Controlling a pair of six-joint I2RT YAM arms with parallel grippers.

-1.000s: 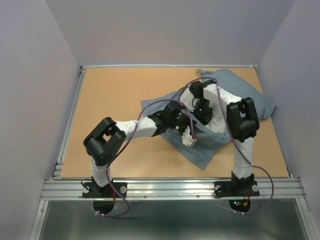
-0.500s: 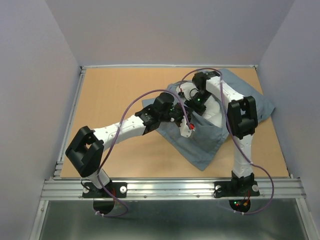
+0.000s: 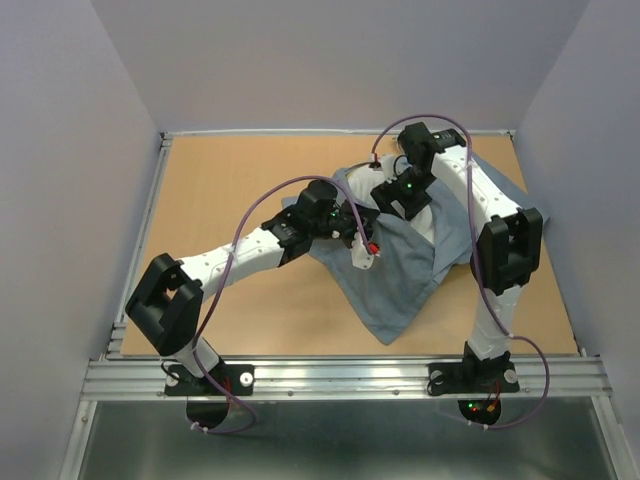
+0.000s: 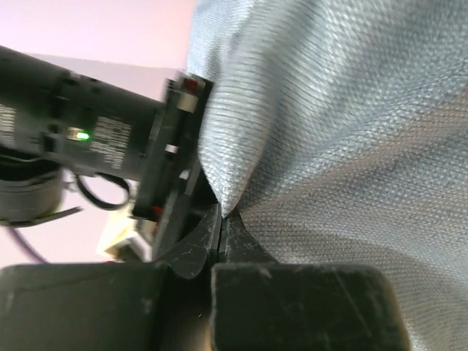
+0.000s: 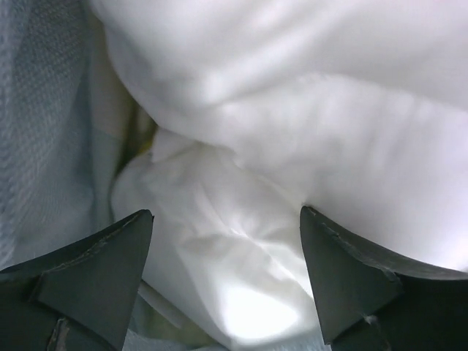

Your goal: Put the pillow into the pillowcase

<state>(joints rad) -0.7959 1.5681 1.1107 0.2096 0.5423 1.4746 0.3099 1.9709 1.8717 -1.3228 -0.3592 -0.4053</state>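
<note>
The grey-blue pillowcase [image 3: 400, 275] lies crumpled at the middle right of the table. My left gripper [image 3: 350, 222] is shut on a fold of its edge and holds the pillowcase [image 4: 329, 124] up; its gripper [image 4: 221, 216] shows the cloth pinched at the fingertips. The white pillow [image 5: 292, 131] bulges inside the cloth opening. My right gripper [image 5: 223, 216] stands open just in front of it, with soft white fabric between the fingers but not clamped. From above, the right gripper [image 3: 398, 205] points down into the pillowcase mouth, close to the left one.
The wooden table [image 3: 230, 190] is bordered by a metal rail [image 3: 340, 375] at the near edge and by grey walls on three sides. Purple cables [image 3: 270, 195] loop over both arms. The right arm's elbow [image 3: 510, 250] hangs above the pillowcase's right part.
The right gripper has opened and let go of what it held. The right arm has shifted toward the back. The left arm has stretched further out, still gripping the pillowcase edge.
</note>
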